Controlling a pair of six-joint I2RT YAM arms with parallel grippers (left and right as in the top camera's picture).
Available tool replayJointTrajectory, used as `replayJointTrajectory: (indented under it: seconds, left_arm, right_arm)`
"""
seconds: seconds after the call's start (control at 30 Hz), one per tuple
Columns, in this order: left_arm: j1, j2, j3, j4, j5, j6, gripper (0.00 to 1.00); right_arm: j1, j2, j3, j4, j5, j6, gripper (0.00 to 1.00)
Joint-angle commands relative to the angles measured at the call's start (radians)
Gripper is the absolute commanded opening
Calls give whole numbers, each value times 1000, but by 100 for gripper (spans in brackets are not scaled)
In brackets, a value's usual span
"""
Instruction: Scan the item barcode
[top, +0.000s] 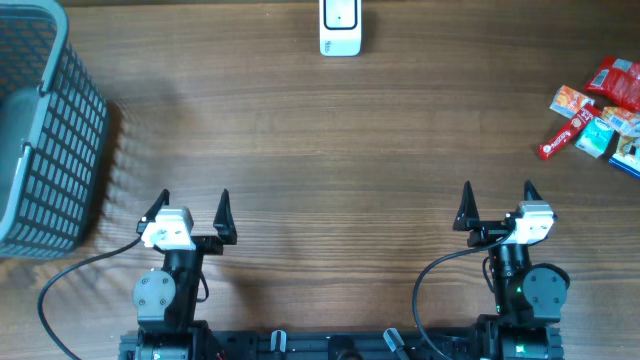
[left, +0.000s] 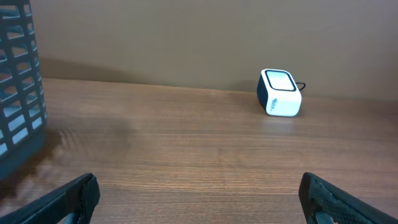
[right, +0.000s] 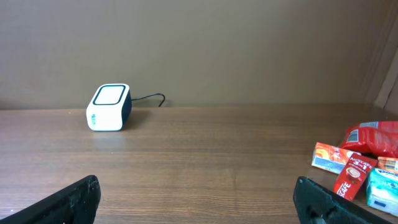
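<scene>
Wooden table (top: 300, 150), white scanner (top: 340, 27), snack packets (top: 600, 120).

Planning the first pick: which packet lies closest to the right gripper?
The slim red stick packet, at the pile's left edge; the other packets lie farther right.

The wood-grain table (top: 320, 150) carried three groups of things. A grey slatted basket (top: 45, 130) stood at its left edge. A white scanner (top: 340, 27) sat at the far middle. Small packets (top: 598, 128) lay clustered at the right edge, well apart from both.
</scene>
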Motion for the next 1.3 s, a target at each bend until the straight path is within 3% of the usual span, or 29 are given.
replayJointTrajectory:
  seconds: [0.0,1.27]
  left_arm:
    - [-3,-11,-6,-6,-18,31,100]
    - [-3,-11,-6,-3,-85,53,100]
  right_arm:
    - [-4,-11,-3,3,-5,-17,100]
    - [-4,-11,-3,3,-5,-17,100]
